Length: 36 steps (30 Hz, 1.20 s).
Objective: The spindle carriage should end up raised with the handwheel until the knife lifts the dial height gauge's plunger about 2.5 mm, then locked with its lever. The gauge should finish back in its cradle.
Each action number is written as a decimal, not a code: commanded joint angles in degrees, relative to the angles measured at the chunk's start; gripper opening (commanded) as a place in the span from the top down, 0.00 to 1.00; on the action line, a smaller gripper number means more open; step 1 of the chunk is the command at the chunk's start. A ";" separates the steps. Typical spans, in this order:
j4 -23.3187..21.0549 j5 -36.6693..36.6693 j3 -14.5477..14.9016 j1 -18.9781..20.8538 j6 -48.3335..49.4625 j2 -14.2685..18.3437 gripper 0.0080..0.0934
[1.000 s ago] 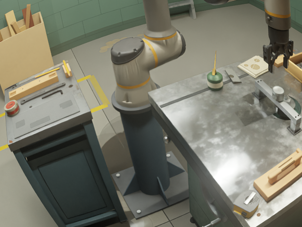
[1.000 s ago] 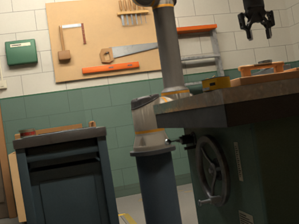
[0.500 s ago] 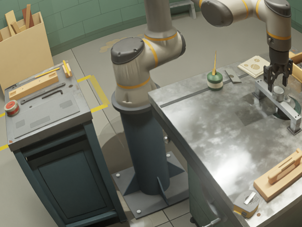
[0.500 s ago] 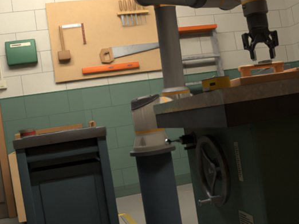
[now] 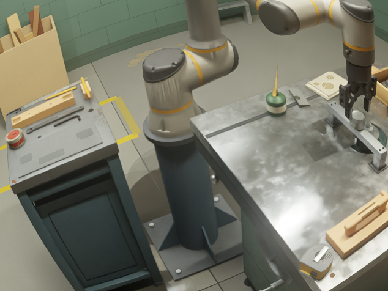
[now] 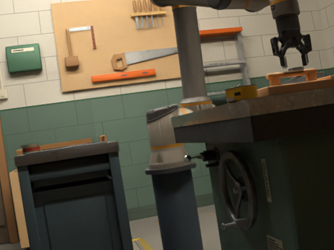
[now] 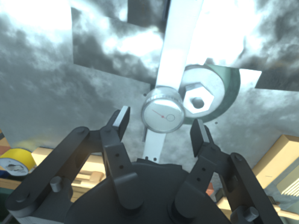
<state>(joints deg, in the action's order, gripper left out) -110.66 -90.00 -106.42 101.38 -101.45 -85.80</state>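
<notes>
The dial height gauge (image 7: 163, 113) sits on its steel bridge bar (image 5: 357, 131) across the table's spindle opening, its round white face turned up. Beside it the spindle's hex nut (image 7: 198, 101) shows in the green-rimmed opening. Under the table, the dark handwheel (image 6: 238, 190) hangs on the machine's green front, and a small ball-ended lock lever (image 6: 195, 157) sticks out to its left. My gripper (image 5: 357, 101) hangs just above the gauge with a finger to either side of the dial (image 6: 296, 68). The gripper (image 7: 161, 128) is open and holds nothing.
A wooden fence block (image 5: 383, 84) stands close to the right of the gripper. On the table lie a green-and-white can (image 5: 276, 105), a wooden push block (image 5: 360, 225) and a yellow tape measure (image 5: 316, 261). A tool cart (image 5: 59, 150) stands left of the robot's pedestal.
</notes>
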 commanded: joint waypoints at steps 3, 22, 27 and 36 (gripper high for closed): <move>-0.42 0.00 -0.24 0.00 0.00 0.12 0.18; -3.25 0.00 -2.05 0.01 0.00 1.14 0.18; -3.51 0.00 -2.20 0.01 0.00 1.23 0.18; -3.55 0.00 -2.23 0.01 0.00 1.25 0.18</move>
<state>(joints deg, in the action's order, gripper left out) -114.20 -90.00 -108.71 101.38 -101.45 -84.52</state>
